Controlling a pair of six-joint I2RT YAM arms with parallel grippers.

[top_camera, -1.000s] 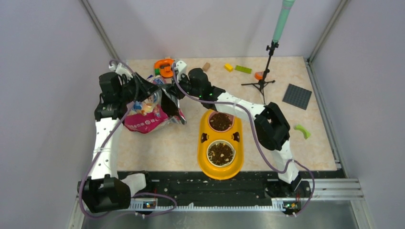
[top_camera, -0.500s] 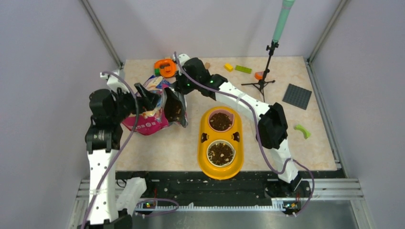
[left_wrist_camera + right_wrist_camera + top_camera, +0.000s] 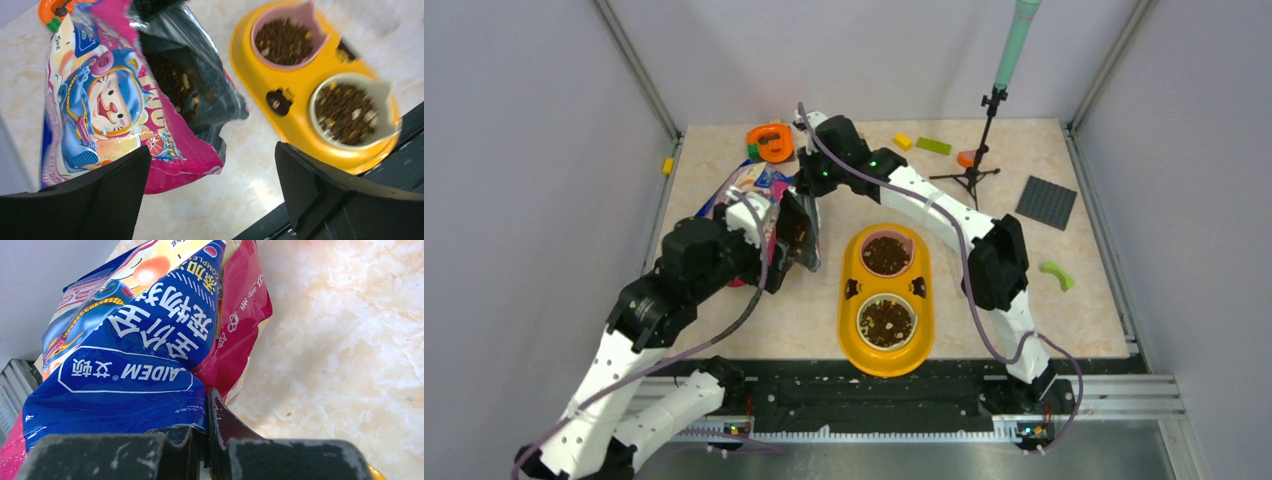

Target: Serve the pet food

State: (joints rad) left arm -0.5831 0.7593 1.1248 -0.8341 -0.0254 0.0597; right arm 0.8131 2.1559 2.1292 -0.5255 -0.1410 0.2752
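- The pet food (image 3: 176, 86) is sitting as loose dark kibble inside the open mouth of the bag (image 3: 107, 107). The bag is resting on the tabletop (image 3: 235, 185), just beside the yellow feeder (image 3: 245, 65).
- More kibble is already filling the feeder's pink bowl (image 3: 285, 40) and white bowl (image 3: 350, 107).
- The pellets are looking light and free-running, so they are likely to spill at any tilt. The bag's film is looking soft, glossy and slippery, so a folded edge or corner near the mouth is seeming the safest place to take hold.
- The right tool (image 3: 206, 432) is pinching the bag's blue edge, its fingers closed tight on the film.
- The left tool (image 3: 211, 150) is hovering over the bag, spread wide and gripping nothing.
- An orange toy (image 3: 770, 142) is lying beyond the bag.
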